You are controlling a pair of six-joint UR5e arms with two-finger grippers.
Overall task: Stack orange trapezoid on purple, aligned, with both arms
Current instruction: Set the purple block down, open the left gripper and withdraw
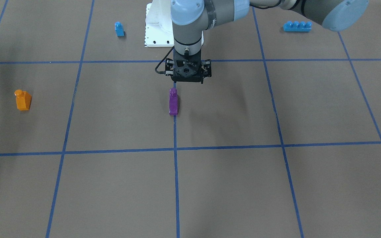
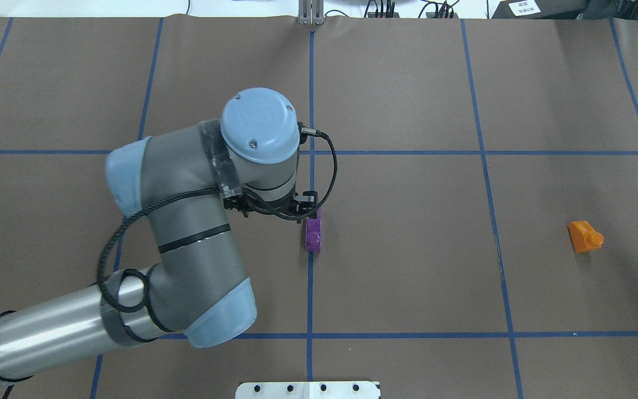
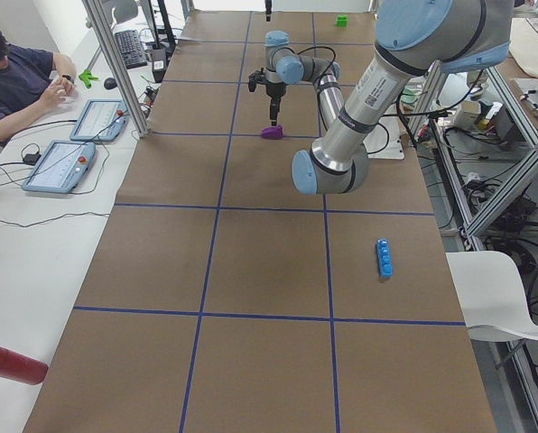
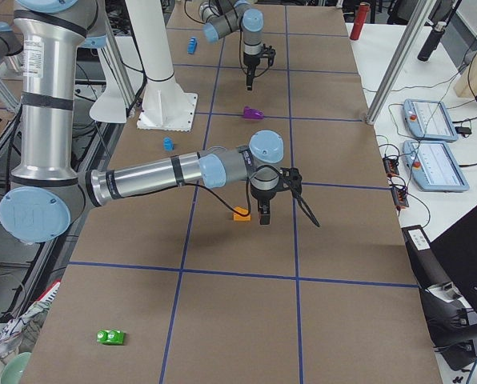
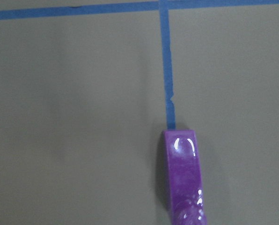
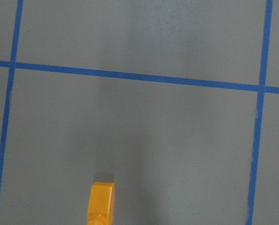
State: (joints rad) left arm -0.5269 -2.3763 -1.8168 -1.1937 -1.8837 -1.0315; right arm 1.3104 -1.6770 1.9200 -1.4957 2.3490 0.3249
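The purple brick [image 1: 173,100] lies on the centre blue tape line, also in the overhead view [image 2: 313,233] and low in the left wrist view [image 5: 184,178]. My left gripper [image 1: 188,79] hangs just on the robot side of it and a little to its left in the overhead view [image 2: 274,208]. Its fingers do not show clearly, so I cannot tell whether it is open. The orange trapezoid [image 1: 22,100] sits alone far to my right [image 2: 585,237], and low in the right wrist view [image 6: 102,201]. My right gripper [image 4: 262,216] hovers beside it; I cannot tell its state.
A small blue single-stud brick [image 1: 119,29] and a long blue four-stud brick [image 1: 297,26] lie near the white pedestal base [image 1: 157,29]. A green brick [image 4: 110,337] lies at the far right end. An operator [image 3: 16,81] sits across the table with tablets.
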